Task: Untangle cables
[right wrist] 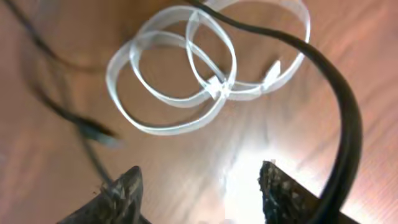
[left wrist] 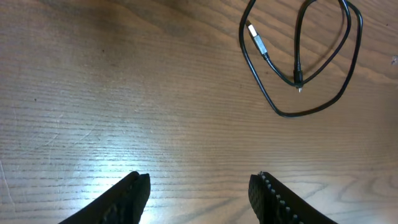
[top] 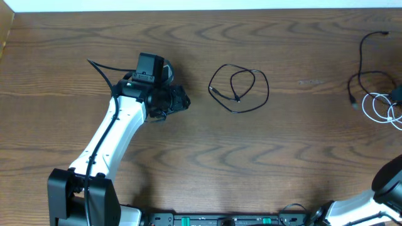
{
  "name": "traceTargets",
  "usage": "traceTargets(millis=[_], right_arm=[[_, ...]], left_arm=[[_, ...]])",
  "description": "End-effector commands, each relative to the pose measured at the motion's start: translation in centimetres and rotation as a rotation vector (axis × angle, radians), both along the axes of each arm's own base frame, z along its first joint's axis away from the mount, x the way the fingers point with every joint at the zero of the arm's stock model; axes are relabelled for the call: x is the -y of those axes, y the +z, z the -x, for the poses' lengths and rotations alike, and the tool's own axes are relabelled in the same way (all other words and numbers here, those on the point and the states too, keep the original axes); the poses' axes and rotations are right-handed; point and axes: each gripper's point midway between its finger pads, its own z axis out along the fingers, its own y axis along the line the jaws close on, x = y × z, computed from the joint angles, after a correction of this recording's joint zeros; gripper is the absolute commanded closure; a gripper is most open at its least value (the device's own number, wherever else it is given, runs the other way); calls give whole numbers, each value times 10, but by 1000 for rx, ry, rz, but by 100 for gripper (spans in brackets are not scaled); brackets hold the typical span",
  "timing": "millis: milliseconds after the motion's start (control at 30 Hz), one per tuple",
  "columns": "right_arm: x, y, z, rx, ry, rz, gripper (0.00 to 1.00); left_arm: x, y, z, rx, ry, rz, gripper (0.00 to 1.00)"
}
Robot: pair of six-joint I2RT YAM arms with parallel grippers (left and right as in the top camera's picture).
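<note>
On the table (top: 188, 157) the black cable (top: 239, 88) lies alone as a loose flat loop, with both plug ends turned inside it. The white cable (top: 383, 112) lies well apart from the black cable, far to its right, as a few overlapping rings. A thin dark cord (top: 359, 69) runs just beside the white cable, on the side toward the black cable. The left arm (top: 119, 132) comes up from the near edge, to the left of the black cable, and its wrist is turned toward that cable. The left gripper (left wrist: 199, 186) is near the black cable and does not touch it; its fingers stand spread, with only bare wood between them. The right arm (top: 392, 179) is far to the right of the black cable and mostly cut off by the frame. The right gripper (right wrist: 199, 180) looks down on the white cable, with fingers apart and nothing between them; the white rings lie just ahead of the fingertips. A thick cable (right wrist: 342, 106) passes above the rings; I cannot tell if it touches them.
</note>
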Motion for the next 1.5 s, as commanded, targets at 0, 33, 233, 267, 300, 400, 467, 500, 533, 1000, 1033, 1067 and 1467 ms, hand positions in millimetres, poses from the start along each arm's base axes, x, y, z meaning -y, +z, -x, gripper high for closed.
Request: traceTargets(millis=[0, 33, 233, 267, 300, 400, 467, 500, 533, 1000, 1033, 1067, 1467], right_arm=[[-11, -26, 21, -131, -7, -87, 23], [-18, -34, 28, -167, -5, -130, 12], [-77, -38, 27, -132, 121, -437, 1], [-79, -37, 26, -123, 122, -452, 1], [-86, -35, 21, -91, 127, -489, 1], [-108, -26, -5, 49, 223, -595, 1], [-136, -14, -29, 172, 386, -667, 2], [-147, -10, -35, 205, 460, -680, 2], [-160, -7, -41, 221, 526, -685, 3], [-335, -34, -77, 101, 1107, -497, 1], [-348, -37, -78, 103, 1114, -508, 1], [-360, -42, -80, 106, 1112, -523, 1], [-408, -95, -107, 136, 1023, -602, 23]], left_arm=[[-3, -1, 1, 3, -2, -11, 44], [-3, -1, 1, 3, -2, -12, 44], [-3, -1, 1, 3, -2, -12, 43], [-3, -1, 1, 3, -2, -12, 44], [-3, -1, 1, 3, -2, -12, 44], [-3, -1, 1, 3, -2, -11, 44], [-3, -1, 1, 4, -2, -11, 44], [-3, -1, 1, 4, -2, -12, 44], [-3, -1, 1, 4, -2, -12, 43], [-42, -17, 9, -29, 69, -228, 44], [-42, -17, 9, -30, 69, -228, 43], [-42, -17, 9, -30, 69, -228, 44], [-42, -18, 11, -40, 68, -231, 44]])
